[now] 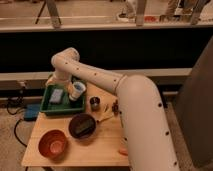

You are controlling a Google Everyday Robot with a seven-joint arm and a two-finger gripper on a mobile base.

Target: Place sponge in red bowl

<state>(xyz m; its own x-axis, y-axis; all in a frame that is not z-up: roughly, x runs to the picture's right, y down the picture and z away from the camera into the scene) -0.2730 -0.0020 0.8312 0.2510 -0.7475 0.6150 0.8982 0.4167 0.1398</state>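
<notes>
The sponge (56,95) is a flat blue-grey pad lying in the left part of a green tray (61,110) at the table's back left. A white cup (77,91) stands in the tray just right of it. The red bowl (52,144) sits empty at the table's front left corner. My white arm reaches in from the right and bends down over the tray. The gripper (64,84) hangs at the tray's back edge, above and between the sponge and the cup, largely hidden by the wrist.
A dark brown-black bowl (82,126) sits in the middle of the wooden table (100,150), right of the red bowl. A small metal cup (94,103) stands beside the tray. An orange piece (122,151) lies front right. My arm hides the table's right side.
</notes>
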